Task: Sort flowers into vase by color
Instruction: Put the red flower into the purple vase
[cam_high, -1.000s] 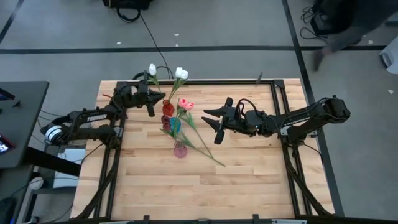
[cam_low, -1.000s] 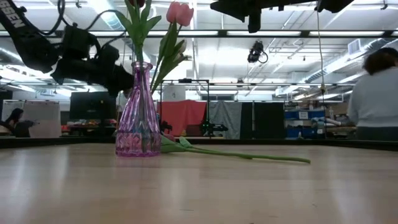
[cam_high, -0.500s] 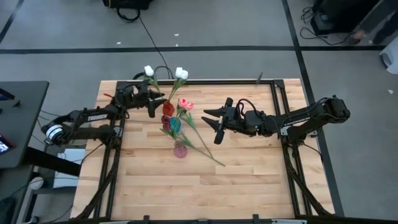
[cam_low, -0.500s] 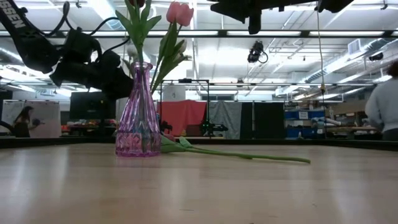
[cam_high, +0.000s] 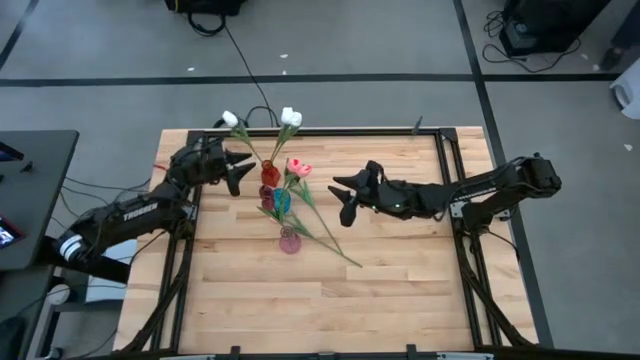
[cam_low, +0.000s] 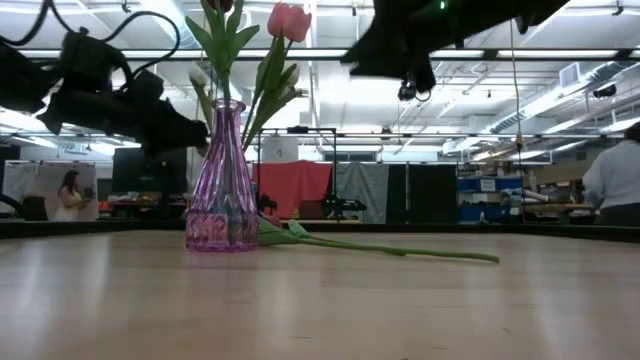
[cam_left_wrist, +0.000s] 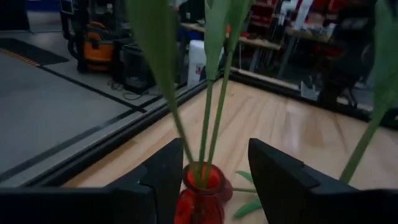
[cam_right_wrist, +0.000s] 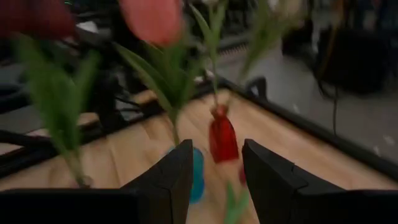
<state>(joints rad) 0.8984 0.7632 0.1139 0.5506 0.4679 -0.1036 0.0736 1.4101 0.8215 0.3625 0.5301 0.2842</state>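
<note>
Three small vases stand in a row left of the table's middle: a red vase (cam_high: 269, 177), a blue vase (cam_high: 282, 201) and a pink-purple vase (cam_high: 289, 240). Three white tulips (cam_high: 290, 117) stand with their stems in the red vase (cam_left_wrist: 202, 193). A pink tulip (cam_high: 298, 167) stands in the blue vase (cam_right_wrist: 196, 165). Two more flowers lie flat on the table, stems (cam_high: 330, 240) pointing near-right. My left gripper (cam_high: 240, 172) is open just left of the red vase, touching nothing. My right gripper (cam_high: 347, 198) hangs open right of the vases.
A dark bud shows above the pink-purple vase (cam_low: 222, 190) in the low view. Bare wooden table (cam_high: 330, 300) lies toward the near edge. A black frame rail (cam_high: 440, 180) runs along the right side. People show in the room behind the table.
My left gripper has opened, let go of a white tulip's stem and drawn back toward the table's left edge. That tulip stays in the red vase, its head now leaning further left. My right gripper has tipped downward a little and sunk slightly.
</note>
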